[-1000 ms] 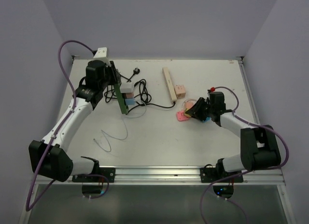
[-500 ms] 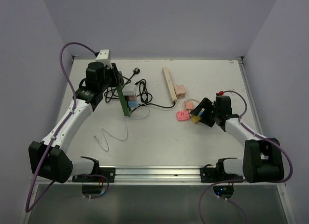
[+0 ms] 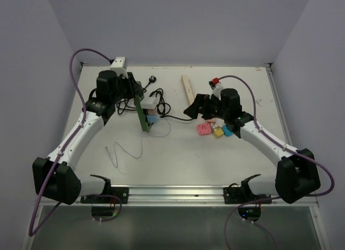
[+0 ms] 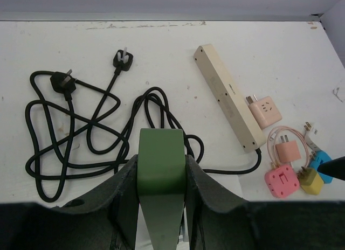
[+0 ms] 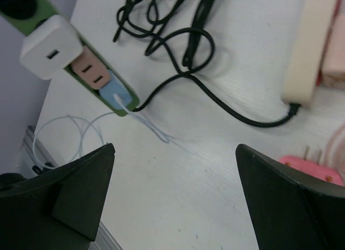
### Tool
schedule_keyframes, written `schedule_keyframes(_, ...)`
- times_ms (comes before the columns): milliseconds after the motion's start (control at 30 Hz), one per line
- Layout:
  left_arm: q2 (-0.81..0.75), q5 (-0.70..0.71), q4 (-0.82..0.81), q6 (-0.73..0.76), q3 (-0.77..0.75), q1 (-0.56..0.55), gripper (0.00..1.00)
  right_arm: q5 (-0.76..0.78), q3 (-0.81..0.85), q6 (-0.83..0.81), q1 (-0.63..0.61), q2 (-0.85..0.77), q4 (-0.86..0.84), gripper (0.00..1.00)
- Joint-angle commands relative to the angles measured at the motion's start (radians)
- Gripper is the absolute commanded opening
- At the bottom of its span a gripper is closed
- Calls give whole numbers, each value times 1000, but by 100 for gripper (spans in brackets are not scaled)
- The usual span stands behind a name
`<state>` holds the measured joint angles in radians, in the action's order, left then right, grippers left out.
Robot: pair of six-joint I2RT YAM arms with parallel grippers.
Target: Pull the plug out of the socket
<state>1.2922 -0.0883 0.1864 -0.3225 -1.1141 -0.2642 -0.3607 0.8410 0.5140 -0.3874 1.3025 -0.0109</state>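
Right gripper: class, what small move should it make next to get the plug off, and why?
Probably ease the right gripper forward toward the white plug, jaws open. The left gripper clamps the socket, so the strip is steadied, while the right gripper is open, faces the plugs and stands short of them, touching none.
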Motion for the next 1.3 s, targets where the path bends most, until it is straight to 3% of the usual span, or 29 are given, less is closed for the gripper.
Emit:
schedule_keyframes(0, -37, -73, -114, -39, -1, -6, 0, -61, 140, -95, -66, 61, -101, 99)
schedule_keyframes(400, -37, -100, -131, -53, 11, -20, 0, -61, 453, -252, -283, 312, -38, 99)
schedule_keyframes(800, -44, -103, -137, -46, 19, -29, 0, -7, 570, -313, -347, 442, 34, 97)
schedule_keyframes(900, -45, -100, -134, -47, 20, -29, 0, -12, 581, -315, -353, 454, 35, 88)
schedule_keyframes(1033, -47, -99, -139, -46, 23, -29, 0, -12, 584, -319, -357, 462, 46, 66)
schedule_keyframes(1133, -47, -99, -139, -47, 25, -30, 0, -11, 573, -319, -357, 455, 37, 41)
schedule_keyframes(1167, -47, -100, -139, -47, 28, -29, 0, -9, 572, -318, -357, 454, 37, 27)
schedule_keyframes(1267, -48, -106, -137, -50, 37, -30, 8, -7, 570, -319, -355, 449, 38, 9)
